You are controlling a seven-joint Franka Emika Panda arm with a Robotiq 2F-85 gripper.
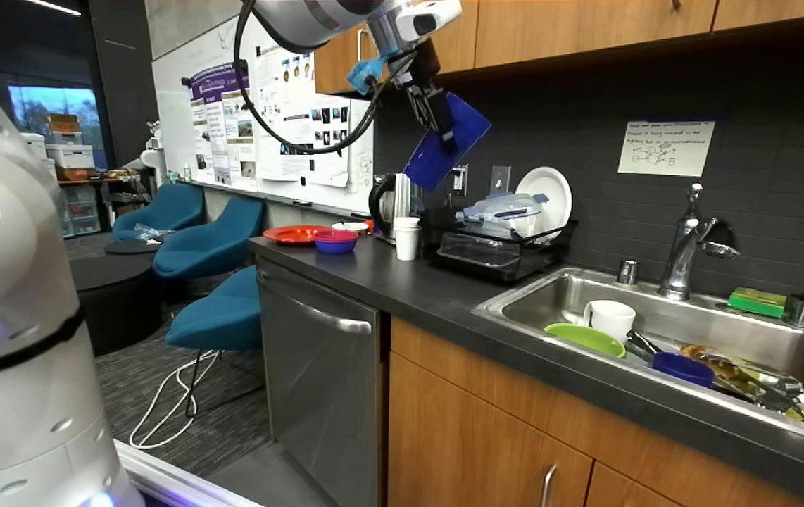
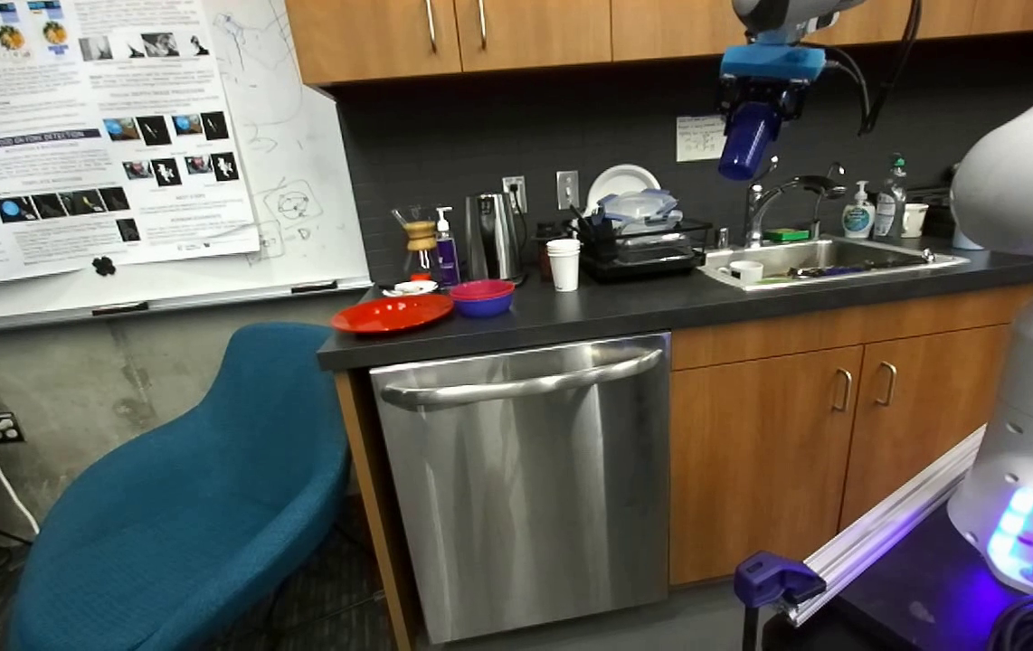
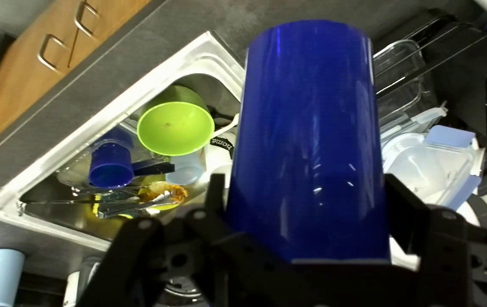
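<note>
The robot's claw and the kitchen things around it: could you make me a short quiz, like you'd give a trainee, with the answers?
1. True or false: the gripper is empty.
2. Where is the green bowl? a) on a chair; b) in the sink; c) on the red plate.
3. Fill in: the white plate stands in the ____.

Key:
1. False: it holds a blue cup.
2. b.
3. rack.

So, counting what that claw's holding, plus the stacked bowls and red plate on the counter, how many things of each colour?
Blue: 2 (cylinder in the gripper, lower bowl)
Red: 2 (plate, pinkish upper bowl)
Total: 4
</note>
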